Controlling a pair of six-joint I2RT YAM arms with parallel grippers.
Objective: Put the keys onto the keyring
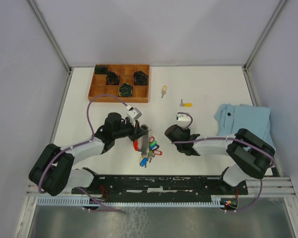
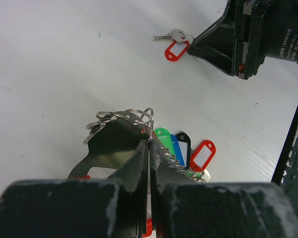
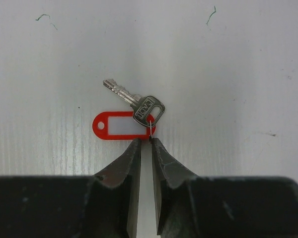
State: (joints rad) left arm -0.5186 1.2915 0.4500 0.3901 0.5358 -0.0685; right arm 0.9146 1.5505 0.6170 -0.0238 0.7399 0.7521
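Note:
The keyring (image 1: 146, 146) lies between the arms, a bunch with a red strap, a beaded band and blue, green and red tags (image 2: 202, 154). My left gripper (image 1: 139, 131) is shut on a thin wire ring of it (image 2: 148, 121), with more steel rings (image 2: 109, 119) to the left. A silver key (image 3: 146, 109) with a red tag (image 3: 119, 125) lies flat on the table. My right gripper (image 3: 145, 140) pinches its small ring at the fingertips, jaws almost together. This key (image 2: 175, 35) also shows in the left wrist view, beside the right gripper (image 2: 223, 44). Two yellow-tagged keys (image 1: 164, 90) (image 1: 186, 104) lie further back.
A wooden compartment tray (image 1: 92, 91) holding black round objects stands at the back left. A light blue cloth (image 1: 243, 121) lies at the right. White walls with metal posts enclose the table.

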